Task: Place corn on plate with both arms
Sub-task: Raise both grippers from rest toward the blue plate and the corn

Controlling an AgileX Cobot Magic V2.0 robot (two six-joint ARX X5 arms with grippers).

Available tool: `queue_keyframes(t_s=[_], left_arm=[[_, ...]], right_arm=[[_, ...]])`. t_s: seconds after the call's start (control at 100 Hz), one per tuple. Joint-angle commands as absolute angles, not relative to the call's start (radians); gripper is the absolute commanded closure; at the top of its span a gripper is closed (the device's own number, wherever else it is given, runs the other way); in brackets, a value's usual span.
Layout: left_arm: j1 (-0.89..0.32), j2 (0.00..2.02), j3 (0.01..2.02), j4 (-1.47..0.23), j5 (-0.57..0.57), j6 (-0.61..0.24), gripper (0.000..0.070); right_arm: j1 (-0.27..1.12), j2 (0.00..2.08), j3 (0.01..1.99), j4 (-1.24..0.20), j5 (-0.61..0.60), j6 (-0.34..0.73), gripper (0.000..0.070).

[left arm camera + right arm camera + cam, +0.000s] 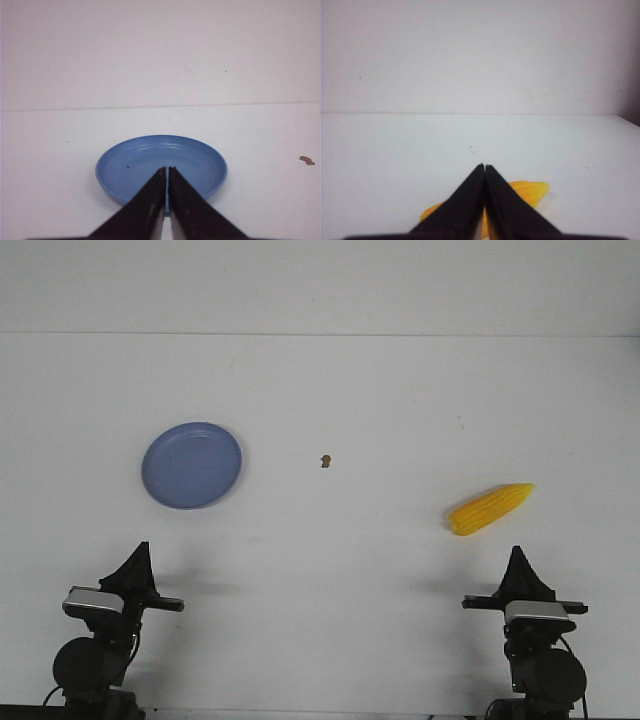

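The yellow corn (489, 508) lies on the white table at the right, its paler tip pointing right and away. The round blue plate (191, 465) sits at the left, with nothing on it. My left gripper (140, 552) rests near the front edge, short of the plate, fingers together; its wrist view shows the shut tips (166, 170) in front of the plate (135, 160). My right gripper (518, 556) is also shut, just short of the corn; its tips (484, 166) cover most of the corn (530, 192).
A small brown speck (325, 461) lies mid-table between plate and corn, also seen as a brown speck (307, 160) in the left wrist view. The table's far edge meets a white wall.
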State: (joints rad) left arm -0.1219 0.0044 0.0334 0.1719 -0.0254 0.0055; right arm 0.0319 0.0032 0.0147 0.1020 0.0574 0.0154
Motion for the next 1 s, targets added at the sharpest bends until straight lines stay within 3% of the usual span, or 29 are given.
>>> queue_keyframes(t_s=[0.0, 0.81, 0.99], left_arm=[[-0.123, 0.003, 0.015, 0.182, -0.027, -0.001, 0.0685], [-0.123, 0.003, 0.038, 0.186, -0.027, -0.002, 0.0685], [-0.123, 0.006, 0.121, 0.136, -0.028, -0.046, 0.0685]], right_arm=[[0.031, 0.001, 0.012, 0.112, 0.06, 0.026, 0.07], [0.031, 0.001, 0.012, 0.131, 0.061, 0.025, 0.07], [0.032, 0.001, 0.031, 0.182, 0.058, 0.031, 0.07]])
